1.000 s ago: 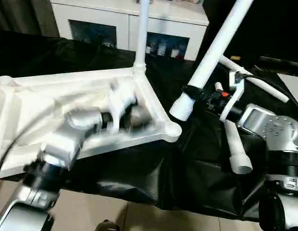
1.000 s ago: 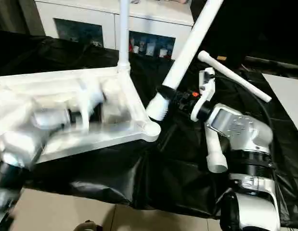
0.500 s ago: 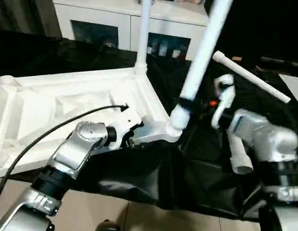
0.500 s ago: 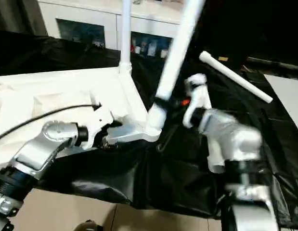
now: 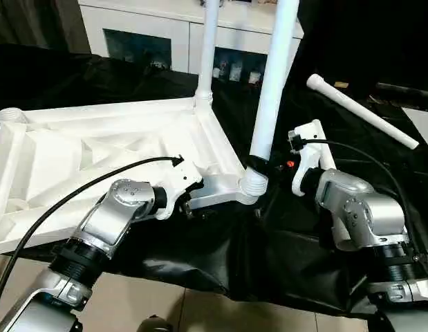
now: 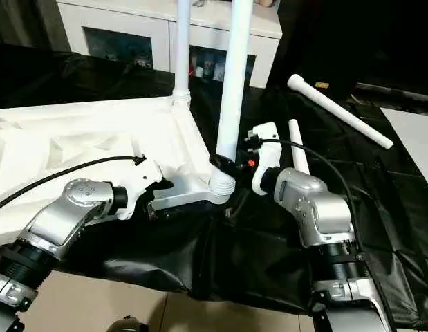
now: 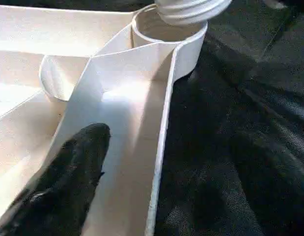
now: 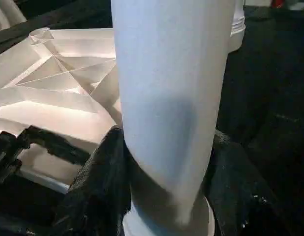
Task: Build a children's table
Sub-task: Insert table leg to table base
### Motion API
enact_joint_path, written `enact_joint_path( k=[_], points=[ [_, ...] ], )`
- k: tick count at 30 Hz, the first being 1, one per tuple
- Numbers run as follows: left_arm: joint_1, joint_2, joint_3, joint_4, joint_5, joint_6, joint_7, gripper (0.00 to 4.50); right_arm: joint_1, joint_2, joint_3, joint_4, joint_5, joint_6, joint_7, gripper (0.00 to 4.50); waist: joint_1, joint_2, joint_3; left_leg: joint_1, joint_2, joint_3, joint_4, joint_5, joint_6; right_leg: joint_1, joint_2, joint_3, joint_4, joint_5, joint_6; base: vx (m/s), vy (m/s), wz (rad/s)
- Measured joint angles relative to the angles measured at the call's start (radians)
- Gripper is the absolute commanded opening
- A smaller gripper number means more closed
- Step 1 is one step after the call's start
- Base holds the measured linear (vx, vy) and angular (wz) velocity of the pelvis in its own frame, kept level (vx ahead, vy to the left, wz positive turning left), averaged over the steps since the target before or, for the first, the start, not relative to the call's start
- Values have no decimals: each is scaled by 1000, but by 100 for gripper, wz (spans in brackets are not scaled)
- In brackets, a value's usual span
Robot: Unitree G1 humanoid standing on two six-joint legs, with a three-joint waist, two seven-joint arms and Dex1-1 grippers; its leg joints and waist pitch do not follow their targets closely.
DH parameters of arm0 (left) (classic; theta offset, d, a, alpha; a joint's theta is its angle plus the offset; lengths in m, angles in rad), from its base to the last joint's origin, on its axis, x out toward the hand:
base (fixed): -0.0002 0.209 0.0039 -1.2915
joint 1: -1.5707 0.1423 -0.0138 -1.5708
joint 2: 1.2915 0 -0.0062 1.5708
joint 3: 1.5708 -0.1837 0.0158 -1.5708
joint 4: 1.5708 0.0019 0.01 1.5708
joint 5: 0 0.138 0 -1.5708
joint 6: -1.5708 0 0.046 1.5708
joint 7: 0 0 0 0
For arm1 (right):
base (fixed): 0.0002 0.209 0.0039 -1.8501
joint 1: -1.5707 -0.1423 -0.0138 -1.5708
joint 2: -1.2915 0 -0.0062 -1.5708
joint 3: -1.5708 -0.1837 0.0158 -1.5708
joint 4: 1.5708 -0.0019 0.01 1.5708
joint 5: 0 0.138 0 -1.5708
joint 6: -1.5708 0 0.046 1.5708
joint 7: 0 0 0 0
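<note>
The children's table top (image 5: 82,138) lies upside down on black cloth, ribbed underside up. One leg (image 5: 207,48) stands upright in its far right corner. My right gripper (image 6: 224,164) is shut on a second leg (image 5: 272,83), held upright with its threaded end (image 7: 188,7) at the near right corner socket (image 7: 166,29). In the right wrist view the black fingers (image 8: 100,167) flank this leg. My left gripper (image 5: 193,202) is open astride the near rim beside that corner, one finger (image 7: 78,167) lying inside the rim. Two loose legs (image 5: 362,111) (image 6: 296,142) lie on the cloth.
A white cabinet (image 5: 144,34) with glass-fronted doors stands behind the work. Black cloth (image 5: 283,242) covers the surface and drapes over its front edge onto the tiled floor (image 5: 165,304). A flat white board (image 6: 411,131) lies at the far right.
My right gripper has swung its leg from a slant to upright and brought the threaded end to the near right corner socket. My left gripper moved from over the ribbed underside to the near rim.
</note>
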Motion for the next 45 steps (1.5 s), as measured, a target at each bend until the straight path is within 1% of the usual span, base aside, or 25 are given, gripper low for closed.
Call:
enact_joint_path(
  k=[1,2,3,4,7,10,12,15,17,20,21,22,25,26,27,30,33,35,36,37,38,41,42,45],
  points=[
    [0,-1,0,1,0,0,-2,381,0,0,1,0,-8,-8,0,185,0,0,0,0,0,0,0,0,0,0,0,0,0,0,0,0,0,0],
    [-1,-3,1,2,0,0,-3,381,1,0,1,0,-12,-14,-1,185,0,0,0,0,0,0,0,0,0,0,0,0,0,0,0,0,0,0],
    [-1,-5,2,4,0,0,-4,367,1,0,3,0,-17,-20,-1,185,1,0,0,0,0,0,0,0,0,0,0,0,0,0,0,0,0,0],
    [-2,-6,3,5,0,0,-5,367,1,0,6,0,-18,-26,-1,185,1,0,0,0,0,0,0,0,0,0,0,0,0,0,0,0,0,0],
    [-2,-8,6,6,1,0,-8,334,2,3,8,0,-21,-33,-2,185,1,0,0,0,0,0,0,0,0,0,0,0,0,0,0,0,0,0],
    [-2,-8,6,6,2,0,-10,322,2,4,8,0,-21,-35,-2,185,1,0,0,0,0,0,0,0,0,0,0,0,0,0,0,0,0,0],
    [-2,-8,6,6,3,-1,-10,299,2,4,8,0,-22,-36,-2,185,0,0,0,0,0,0,0,0,0,0,0,0,0,0,0,0,0,0],
    [-2,-8,6,6,15,-6,-10,278,2,5,8,0,-29,-37,-1,185,0,0,0,0,0,0,0,0,0,0,0,0,0,0,0,0,0,0],
    [-5,-7,5,12,26,-13,-11,253,2,4,8,0,-29,-39,-1,185,0,0,0,0,0,0,0,0,0,0,0,0,0,0,0,0,0,0],
    [-14,-7,5,25,31,-14,-11,244,2,4,8,0,-30,-50,0,185,0,0,0,0,0,0,0,0,0,0,0,0,0,0,-1,0,0,0],
    [-19,-8,5,30,30,-8,-11,223,2,4,8,0,-31,-53,0,185,-1,0,0,0,0,0,0,0,0,0,0,0,0,0,-1,0,0,0],
    [-24,-8,6,35,30,-2,-11,213,2,4,9,0,-31,-54,1,185,-1,0,0,0,0,0,0,0,0,0,0,0,0,1,-1,0,0,0],
    [-36,-9,11,50,27,17,-16,203,2,4,10,0,-34,-54,2,185,-1,0,0,0,0,0,0,0,0,0,0,0,0,1,-1,0,0,0],
    [-37,-9,14,52,21,22,-23,178,2,4,10,0,-35,-55,3,185,-1,0,0,0,0,0,0,0,0,0,0,0,0,1,-1,0,0,0],
    [-39,-8,19,52,18,28,-34,167,2,3,11,0,-40,-55,4,185,-1,0,0,0,0,0,0,0,0,0,0,0,0,1,-1,0,0,0],
    [-43,-8,20,52,10,46,-69,159,2,-1,17,3,-51,-56,5,185,0,0,0,0,0,0,0,0,0,0,0,0,0,1,-1,0,0,0],
    [-45,-5,19,50,1,65,-92,122,2,-1,19,3,-51,-57,7,185,-1,0,0,1,0,0,0,0,0,0,0,0,0,1,-1,0,0,0],
    [-45,-1,20,48,0,70,-93,114,2,-1,19,3,-51,-57,8,185,-1,0,0,1,0,0,0,0,0,0,0,0,0,1,-1,0,0,0],
    [-45,0,20,46,0,74,-94,102,2,-2,19,4,-52,-58,8,185,-1,1,0,1,0,0,0,0,0,0,0,0,0,1,-1,0,0,0],
    [-45,-1,20,45,1,76,-94,102,2,-3,19,4,-52,-58,9,185,-1,1,0,0,0,0,0,0,0,0,0,0,0,1,-1,0,0,0],
    [-45,0,19,44,1,78,-95,78,2,-3,19,4,-53,-58,10,185,-1,1,0,0,0,0,0,0,0,0,0,0,0,1,-1,0,0,0],
    [-45,2,20,41,3,84,-99,66,2,-2,20,13,-60,-63,18,185,-1,1,0,0,0,0,0,0,0,0,0,0,-1,1,-1,0,0,0],
    [-45,2,19,41,3,85,-101,43,2,-2,20,18,-60,-67,18,185,0,1,0,0,0,0,0,0,0,0,0,0,-1,1,-1,0,0,0],
    [-45,1,20,41,4,85,-100,20,2,4,19,38,-58,-71,19,185,0,0,0,0,0,0,0,0,0,0,0,0,-1,1,-1,0,0,0]
  ],
)
